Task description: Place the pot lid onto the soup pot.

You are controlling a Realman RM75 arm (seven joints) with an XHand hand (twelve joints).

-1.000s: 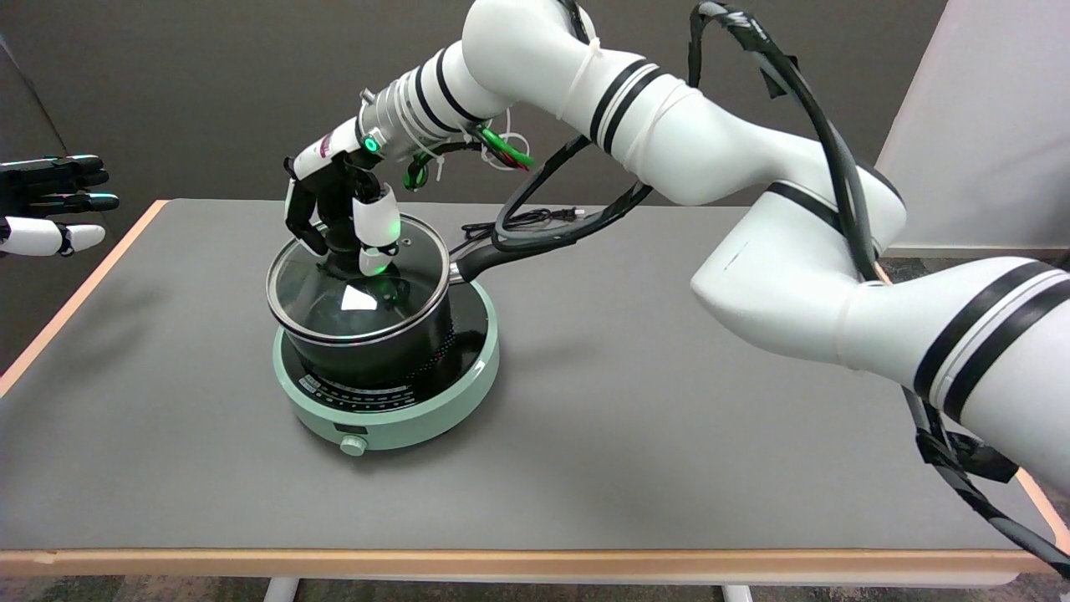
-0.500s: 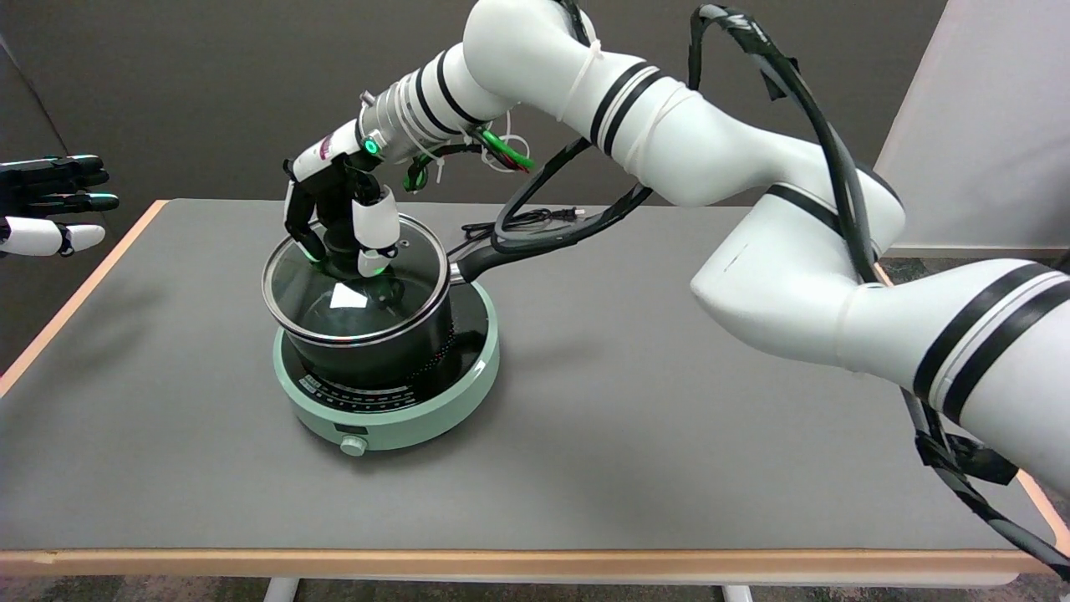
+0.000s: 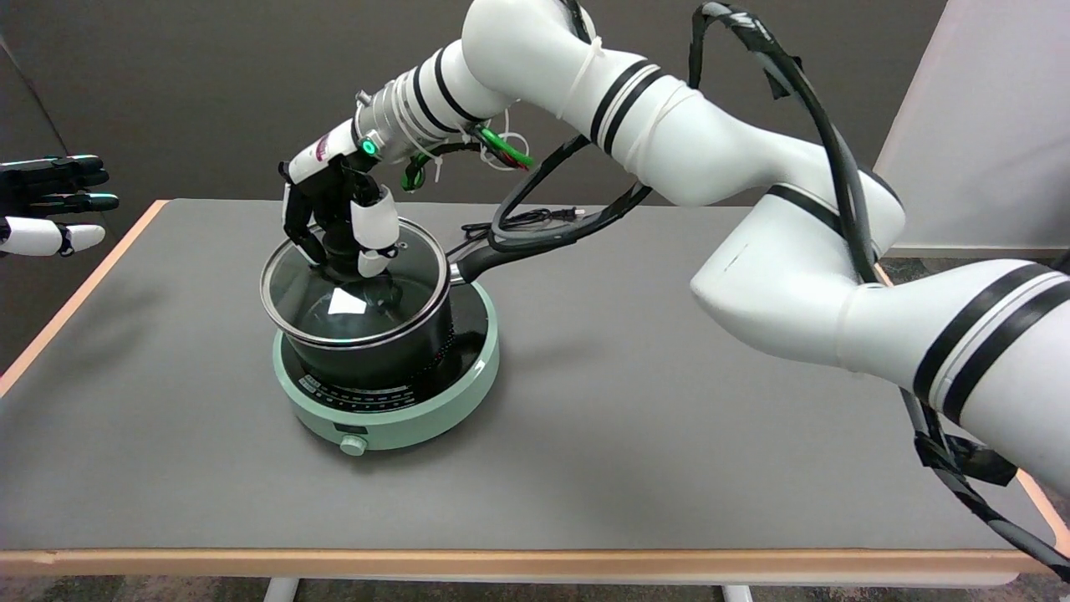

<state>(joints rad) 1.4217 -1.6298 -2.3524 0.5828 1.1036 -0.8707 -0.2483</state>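
Glass catches the light as the pot lid [image 3: 351, 288], rimmed in steel, sits over the black soup pot [image 3: 393, 355], shifted slightly toward the pot's left side. The robot's right hand [image 3: 334, 221] grasps the lid's black knob from above, fingers wrapped around it. The pot stands on a mint-green cooker [image 3: 389, 418] on the grey table [image 3: 669, 435], its long handle [image 3: 501, 251] pointing away to the pot's right. A black cable [image 3: 522, 219] lies on the table behind the pot.
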